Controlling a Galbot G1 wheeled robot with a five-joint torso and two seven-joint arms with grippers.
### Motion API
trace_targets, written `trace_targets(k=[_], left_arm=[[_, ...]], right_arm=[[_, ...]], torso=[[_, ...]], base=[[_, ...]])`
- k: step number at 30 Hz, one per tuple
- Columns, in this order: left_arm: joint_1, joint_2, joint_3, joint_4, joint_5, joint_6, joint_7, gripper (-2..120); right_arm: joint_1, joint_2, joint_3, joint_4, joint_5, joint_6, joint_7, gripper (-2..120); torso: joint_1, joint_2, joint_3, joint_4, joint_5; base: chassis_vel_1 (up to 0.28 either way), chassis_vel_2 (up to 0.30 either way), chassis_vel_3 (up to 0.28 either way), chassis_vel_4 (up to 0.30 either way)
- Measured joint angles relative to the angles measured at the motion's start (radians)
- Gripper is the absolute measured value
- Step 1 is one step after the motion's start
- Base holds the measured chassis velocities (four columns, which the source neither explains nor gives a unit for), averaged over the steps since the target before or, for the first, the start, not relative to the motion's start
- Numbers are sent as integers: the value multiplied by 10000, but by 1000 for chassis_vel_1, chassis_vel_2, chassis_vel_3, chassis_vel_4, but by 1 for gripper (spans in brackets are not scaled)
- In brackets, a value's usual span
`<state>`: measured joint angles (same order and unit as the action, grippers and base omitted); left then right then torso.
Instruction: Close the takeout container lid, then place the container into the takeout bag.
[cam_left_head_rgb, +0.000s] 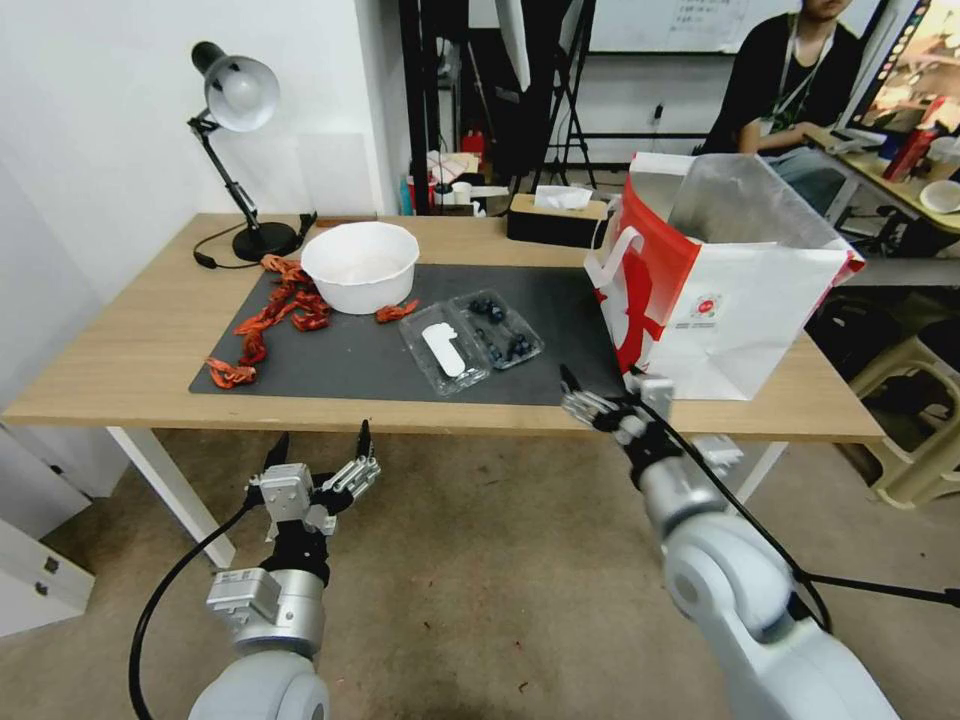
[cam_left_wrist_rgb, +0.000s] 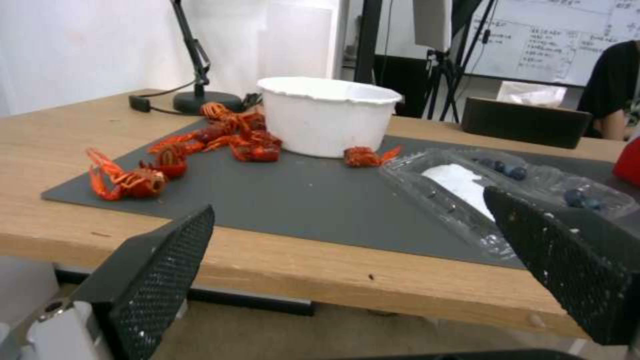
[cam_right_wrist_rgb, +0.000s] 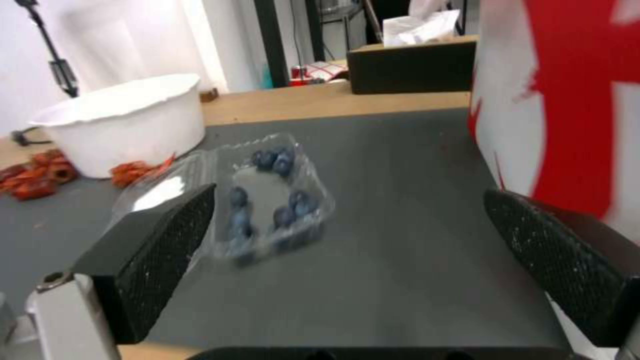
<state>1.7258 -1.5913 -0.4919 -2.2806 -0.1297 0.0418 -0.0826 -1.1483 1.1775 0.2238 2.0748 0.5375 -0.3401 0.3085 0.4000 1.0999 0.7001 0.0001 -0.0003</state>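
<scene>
The takeout container lies open on the dark mat, its two clear halves side by side. The lid shows its white label, and blueberries fill the other half. To the right of it the takeout bag stands upright, its mouth open and foil lining showing. My left gripper hangs open in front of the table's front edge, left of the container. My right gripper is open at the front edge, between the container and the bag. Neither gripper holds anything.
A round white bowl sits behind the container, with red crayfish strewn to its left on the mat. A desk lamp and a dark tissue box stand at the back of the wooden table.
</scene>
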Motion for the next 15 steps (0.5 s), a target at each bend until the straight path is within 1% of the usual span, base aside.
trace_targets(k=[2, 3, 6, 8, 11, 12, 14, 15], left_arm=[[25, -19, -59, 0, 9, -41, 0, 100], [25, -19, -59, 0, 9, -41, 0, 100], [68, -34, -123, -3, 14, -123, -1, 100], [71, -35, -126, -3, 14, -130, -1, 100], [99, -51, -184, -4, 15, -211, -4, 100], [99, -51, -184, -4, 15, -211, -4, 100], [116, -59, -278, -3, 6, -285, -9, 100], [115, -60, -292, -3, 5, -294, -9, 100]], right_arm=[[681, -57, -414, -423, 99, -273, 495, 100], [681, -57, -414, -423, 99, -273, 495, 100], [1545, -70, -964, -990, 424, -739, 1237, 100], [1567, -70, -978, -1007, 431, -751, 1253, 100], [2214, -8, -1357, -1506, 649, -1052, 1630, 100], [2214, -8, -1357, -1506, 649, -1052, 1630, 100], [3066, 109, -1797, -2199, 971, -1285, 1979, 100], [3245, 138, -1877, -2355, 992, -1329, 2034, 100]], torso=[[0, 0, 0, 0, 3], [0, 0, 0, 0, 3], [1, -1, 0, 0, 4], [0, -1, 0, 0, 4], [1, -1, 0, -1, 3], [1, -1, 0, -1, 3], [0, 0, 0, 0, 2], [0, 0, -1, 0, 1]], base=[[0, 0, 0, 0], [0, 0, 0, 0], [0, 0, 0, 0], [0, 0, 0, 0], [0, 0, 0, 0], [0, 0, 0, 0], [0, 0, 0, 0], [0, 0, 0, 0]])
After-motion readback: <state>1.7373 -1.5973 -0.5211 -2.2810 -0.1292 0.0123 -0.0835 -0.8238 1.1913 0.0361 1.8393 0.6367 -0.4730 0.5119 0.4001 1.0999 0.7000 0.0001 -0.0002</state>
